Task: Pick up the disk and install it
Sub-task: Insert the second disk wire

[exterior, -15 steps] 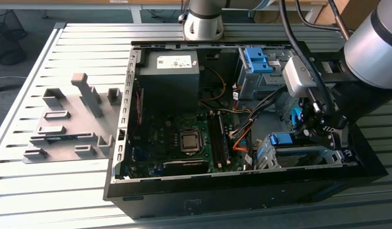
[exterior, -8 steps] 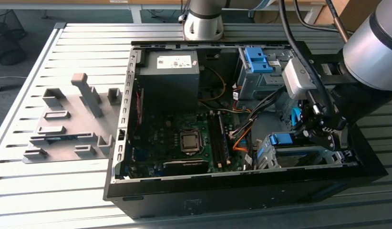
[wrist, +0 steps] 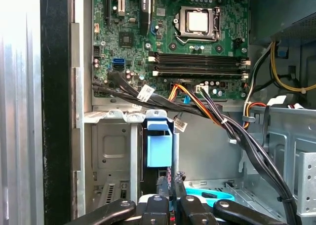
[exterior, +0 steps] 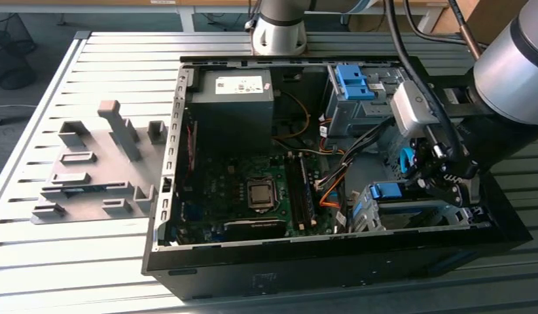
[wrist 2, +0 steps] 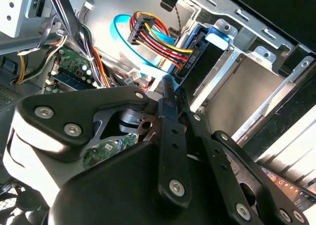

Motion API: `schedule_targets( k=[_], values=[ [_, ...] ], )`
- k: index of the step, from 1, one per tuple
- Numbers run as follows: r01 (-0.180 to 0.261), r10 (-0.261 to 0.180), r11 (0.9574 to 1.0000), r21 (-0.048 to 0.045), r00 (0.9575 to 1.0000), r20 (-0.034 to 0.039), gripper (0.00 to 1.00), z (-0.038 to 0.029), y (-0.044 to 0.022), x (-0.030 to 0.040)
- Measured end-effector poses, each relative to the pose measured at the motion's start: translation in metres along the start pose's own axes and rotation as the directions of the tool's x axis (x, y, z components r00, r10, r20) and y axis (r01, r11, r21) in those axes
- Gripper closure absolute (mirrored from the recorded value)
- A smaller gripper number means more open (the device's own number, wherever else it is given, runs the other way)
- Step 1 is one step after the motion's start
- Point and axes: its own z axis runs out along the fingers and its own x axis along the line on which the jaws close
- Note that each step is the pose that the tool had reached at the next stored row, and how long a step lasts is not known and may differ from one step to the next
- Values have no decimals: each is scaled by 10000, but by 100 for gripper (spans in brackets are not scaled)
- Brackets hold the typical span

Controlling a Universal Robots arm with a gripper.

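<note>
End effector (wrist: 170, 191) hovers inside computer case (exterior: 339, 261) beside drive bay (wrist: 116, 156).

Tool: black linkage (wrist 2: 170, 94) fills the near foreground, fingers drawn together.
Cables: red-yellow bundle (wrist 2: 155, 40) plugged into a black connector (wrist 2: 197, 62).
Bay: grey metal drive bay (wrist 2: 237, 87) beside it.

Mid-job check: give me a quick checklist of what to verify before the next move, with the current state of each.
1. Gripper is at the lower drive bay: ok.
2. Disk seated in the bay: cannot tell; a blue plastic part stands upright in the slot.
3. Cable bundle clear of the bay: not ok, it runs close beside it.
4. Case open on top: ok.
5. Motherboard clear of the gripper: ok.
</note>
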Motion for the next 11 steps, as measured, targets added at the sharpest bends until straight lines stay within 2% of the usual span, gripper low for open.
schedule_targets(
  k=[11],
  values=[
    [1, -1, 10000, 0, 10000, 5, 84, 42, 1, 11]
  ],
)
